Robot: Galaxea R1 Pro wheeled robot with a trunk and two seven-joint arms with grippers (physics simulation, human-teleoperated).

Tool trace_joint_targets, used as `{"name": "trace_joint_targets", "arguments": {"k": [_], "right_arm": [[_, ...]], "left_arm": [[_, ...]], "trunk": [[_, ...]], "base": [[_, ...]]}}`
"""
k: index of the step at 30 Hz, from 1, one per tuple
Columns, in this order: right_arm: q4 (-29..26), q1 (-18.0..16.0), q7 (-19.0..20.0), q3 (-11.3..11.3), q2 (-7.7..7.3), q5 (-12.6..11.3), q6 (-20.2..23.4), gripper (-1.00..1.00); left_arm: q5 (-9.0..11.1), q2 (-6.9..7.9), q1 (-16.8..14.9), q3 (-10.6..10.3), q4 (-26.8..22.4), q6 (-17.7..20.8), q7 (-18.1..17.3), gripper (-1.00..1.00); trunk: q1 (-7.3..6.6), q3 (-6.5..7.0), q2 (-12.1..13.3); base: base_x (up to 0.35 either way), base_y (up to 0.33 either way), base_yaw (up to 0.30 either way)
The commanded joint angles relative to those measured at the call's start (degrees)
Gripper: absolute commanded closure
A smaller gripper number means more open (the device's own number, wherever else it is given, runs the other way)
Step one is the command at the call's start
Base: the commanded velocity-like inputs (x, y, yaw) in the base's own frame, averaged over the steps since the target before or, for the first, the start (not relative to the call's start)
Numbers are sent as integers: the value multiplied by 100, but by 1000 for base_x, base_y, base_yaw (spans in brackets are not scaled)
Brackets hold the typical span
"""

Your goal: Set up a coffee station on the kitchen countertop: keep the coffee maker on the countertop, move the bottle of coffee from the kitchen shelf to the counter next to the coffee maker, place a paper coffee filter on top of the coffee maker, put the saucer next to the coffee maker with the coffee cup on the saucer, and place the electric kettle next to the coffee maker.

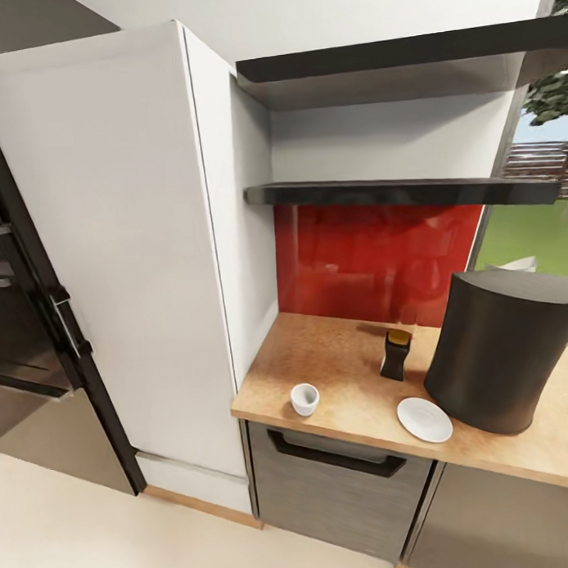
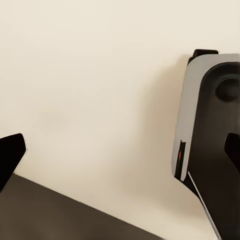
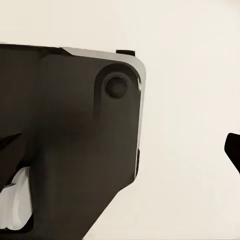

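Observation:
The tall dark grey coffee maker (image 1: 495, 354) stands on the tan kitchen countertop (image 1: 336, 356) at the right. Just left of it stands the small dark bottle of coffee (image 1: 396, 354) with its amber top. The flat white saucer (image 1: 424, 419) lies bare at the coffee maker's base near the front edge. The white coffee cup (image 1: 304, 399) stands on the worktop left of the saucer, apart from it. The dark kitchen shelf (image 1: 404, 192) above is bare. A white scrap (image 1: 514, 265) peeks behind the coffee maker; I cannot tell what it is. The electric kettle is out of view. My left gripper (image 2: 122, 152) and right gripper (image 3: 120, 150) hang open over the floor.
A tall white cabinet (image 1: 110, 241) flanks the counter's left end, with a black appliance (image 1: 23, 309) beyond it. A red backsplash (image 1: 373, 256) runs behind the worktop and a second shelf (image 1: 391, 59) hangs higher. A grey drawer with a black handle (image 1: 335, 454) sits below.

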Motion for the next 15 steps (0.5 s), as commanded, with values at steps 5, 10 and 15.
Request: {"name": "trace_joint_targets", "arguments": {"k": [5, 10, 15], "right_arm": [[8, -7, 24, 36, 0, -60, -24, -100], [-1, -6, 24, 36, 0, -60, -23, -100], [-16, -6, 24, 36, 13, -60, -24, -100]], "left_arm": [[-60, 4, -6, 44, 10, -30, 12, -100], [-60, 5, -6, 41, 10, -31, 12, -100], [-60, 5, -6, 41, 10, -31, 12, -100]], "trunk": [[2, -46, -15], [2, -78, -15], [2, -110, -15]], "base": [[-138, 109, -228], [-16, 9, -228], [-2, 1, -228]]}}
